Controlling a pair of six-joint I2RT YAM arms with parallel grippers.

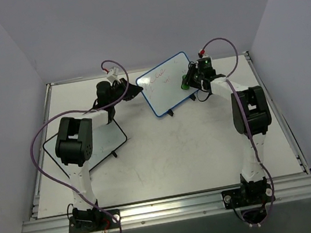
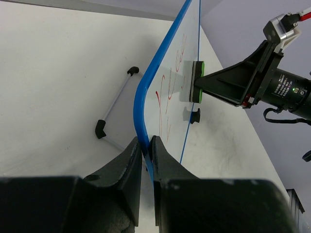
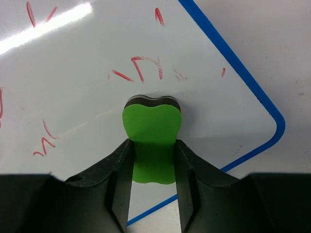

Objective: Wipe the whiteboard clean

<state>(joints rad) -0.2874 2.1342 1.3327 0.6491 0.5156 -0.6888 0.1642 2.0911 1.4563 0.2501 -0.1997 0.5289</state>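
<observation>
The blue-framed whiteboard (image 1: 165, 83) stands tilted on its black feet at the back middle of the table, with red marks (image 3: 141, 68) on its face. My left gripper (image 2: 146, 145) is shut on the board's blue edge (image 2: 141, 102) at its left side. My right gripper (image 3: 153, 165) is shut on a green eraser (image 3: 151, 141), whose dark pad presses flat on the whiteboard (image 3: 97, 73) near its lower right corner. In the left wrist view the eraser (image 2: 194, 81) touches the board's face, with the right gripper behind it.
A black-framed whiteboard (image 1: 107, 144) stands tilted on the table under the left arm. One black foot (image 2: 194, 115) of the blue board and a thin wire stand (image 2: 114, 104) show beside it. Grey walls close the table on three sides.
</observation>
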